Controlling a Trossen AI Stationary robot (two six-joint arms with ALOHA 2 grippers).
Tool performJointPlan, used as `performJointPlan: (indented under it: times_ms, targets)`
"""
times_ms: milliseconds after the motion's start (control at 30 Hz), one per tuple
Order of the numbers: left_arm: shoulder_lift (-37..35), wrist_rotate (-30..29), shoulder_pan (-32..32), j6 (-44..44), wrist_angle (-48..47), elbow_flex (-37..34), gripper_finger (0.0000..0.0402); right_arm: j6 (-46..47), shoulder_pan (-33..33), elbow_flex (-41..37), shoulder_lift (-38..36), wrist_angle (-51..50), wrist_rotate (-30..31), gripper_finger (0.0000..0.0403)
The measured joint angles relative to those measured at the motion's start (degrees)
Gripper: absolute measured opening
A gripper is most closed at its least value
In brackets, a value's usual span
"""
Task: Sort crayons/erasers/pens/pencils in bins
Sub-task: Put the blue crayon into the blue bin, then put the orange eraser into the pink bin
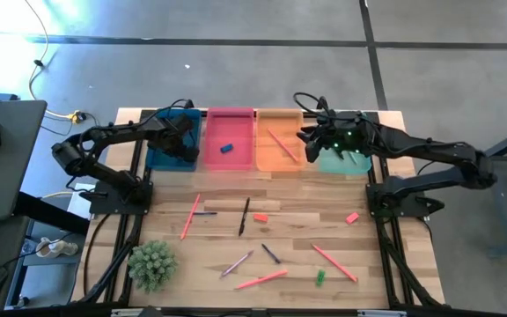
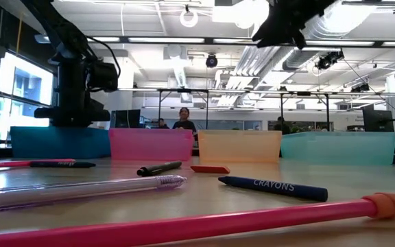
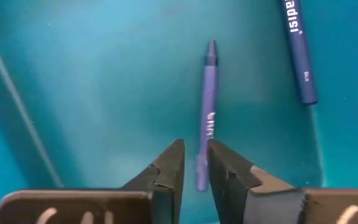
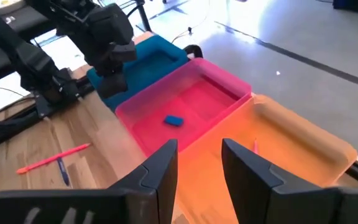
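High view | left pincer (image 1: 180, 141) over blue bin (image 1: 158, 155), slightly parted, empty | right pincer (image 1: 311, 134) parted, empty

Four shallow plastic bins line the far edge of the slatted wooden table (image 1: 289, 189): blue bin (image 1: 158, 157), pink bin (image 1: 229, 132) containing a small blue eraser (image 1: 227, 148), orange bin (image 1: 275, 157), teal-green bin (image 1: 346, 164). Left gripper (image 1: 181, 132) over the blue bin; right gripper (image 1: 309, 134) between orange and teal-green bins. Red eraser (image 1: 260, 217) lies mid-table.
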Motion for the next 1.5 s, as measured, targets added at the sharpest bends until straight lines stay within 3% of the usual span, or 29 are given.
performJointPlan:
  times_ms: [300,533,800,1033,1300,1500]
  targets:
    - [-0.48,3.85,0.00,2.67,-0.70,0.48,0.0109,0.00,4.32,10.34,8.30,-10.46,1.87,0.0117]
    - [-1.97,4.59,-0.07,9.05,-2.07,2.95,0.0111,0.53,7.12,20.57,18.19,-24.05,1.91,0.0117]
    - [-6.78,4.52,-0.07,14.55,-2.09,6.35,0.0109,0.46,11.04,27.92,27.94,-31.24,1.87,0.0117]
    - [-10.47,4.44,-0.07,18.80,-1.79,9.72,0.0110,0.46,14.55,30.69,33.26,-33.50,1.74,0.0117]
    - [-13.44,4.48,-0.07,21.07,-1.87,11.39,0.0110,0.48,18.82,30.58,34.55,-32.97,1.67,0.0117]
    - [-15.39,10.75,-0.11,18.21,-2.84,11.39,0.0110,-1.87,21.39,30.58,35.63,-33.22,0.93,0.0117]
